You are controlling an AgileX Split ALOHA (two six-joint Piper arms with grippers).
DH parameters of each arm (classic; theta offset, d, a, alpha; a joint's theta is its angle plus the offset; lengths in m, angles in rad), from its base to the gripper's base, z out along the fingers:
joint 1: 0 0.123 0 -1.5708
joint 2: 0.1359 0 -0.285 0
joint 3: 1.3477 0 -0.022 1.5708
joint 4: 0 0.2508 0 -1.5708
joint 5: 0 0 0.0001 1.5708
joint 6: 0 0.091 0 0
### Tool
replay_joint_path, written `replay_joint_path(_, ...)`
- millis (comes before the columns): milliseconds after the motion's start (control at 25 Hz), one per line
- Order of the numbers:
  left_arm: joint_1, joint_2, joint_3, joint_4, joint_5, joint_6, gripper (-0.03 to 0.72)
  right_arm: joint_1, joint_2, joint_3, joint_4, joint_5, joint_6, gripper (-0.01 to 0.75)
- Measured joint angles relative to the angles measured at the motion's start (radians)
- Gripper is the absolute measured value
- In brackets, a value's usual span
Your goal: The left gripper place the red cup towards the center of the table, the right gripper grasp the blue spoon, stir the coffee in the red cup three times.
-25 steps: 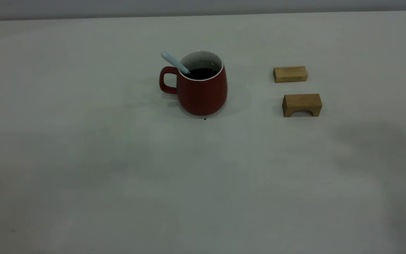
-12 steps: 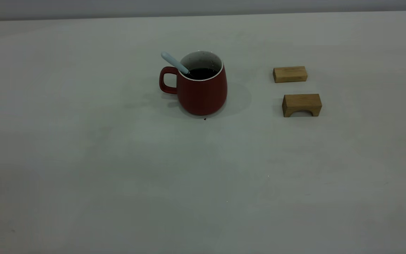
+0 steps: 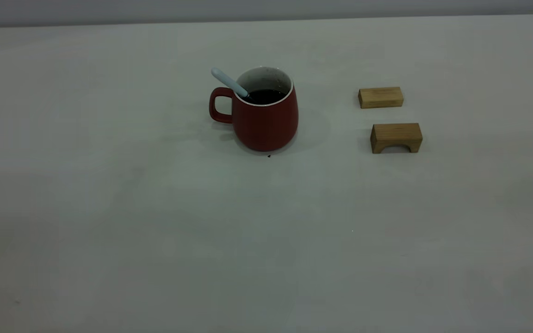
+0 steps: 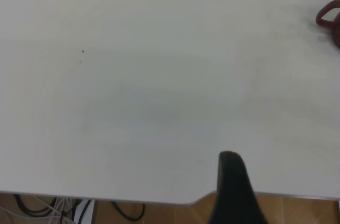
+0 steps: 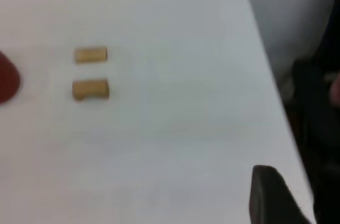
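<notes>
Red cup point(image 3: 265, 121) mid-table point(image 3: 155, 231), clear all round

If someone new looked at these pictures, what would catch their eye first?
The red cup stands near the table's middle, coffee inside, with the blue spoon leaning on its rim above the handle. Two wooden blocks sit apart to its right, one arched.

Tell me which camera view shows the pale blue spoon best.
The exterior view: the pale blue spoon leans in the dark red mug, its handle sticking out over the rim on the mug's handle side. The left wrist view catches only the mug's edge; the right wrist view only a red sliver. Neither shows the spoon.
</notes>
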Motion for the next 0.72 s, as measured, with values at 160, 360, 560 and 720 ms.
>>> replay_joint_path(160, 0.0, 0.0, 0.0, 0.0, 0.0, 0.0, 0.551, -0.092, -0.053, 0.124, 0.04, -0.042, 0.007, 0.239)
replay_joint_path(360, 0.0, 0.0, 0.0, 0.0, 0.0, 0.0, 0.551, -0.109, -0.058, 0.156, 0.04, -0.089, 0.01, 0.239)
replay_joint_path(560, 0.0, 0.0, 0.0, 0.0, 0.0, 0.0, 0.551, -0.07, -0.058, 0.16, 0.039, -0.095, 0.01, 0.239)
replay_joint_path(720, 0.0, 0.0, 0.0, 0.0, 0.0, 0.0, 0.551, -0.064, -0.059, 0.16, 0.039, -0.095, 0.01, 0.239)
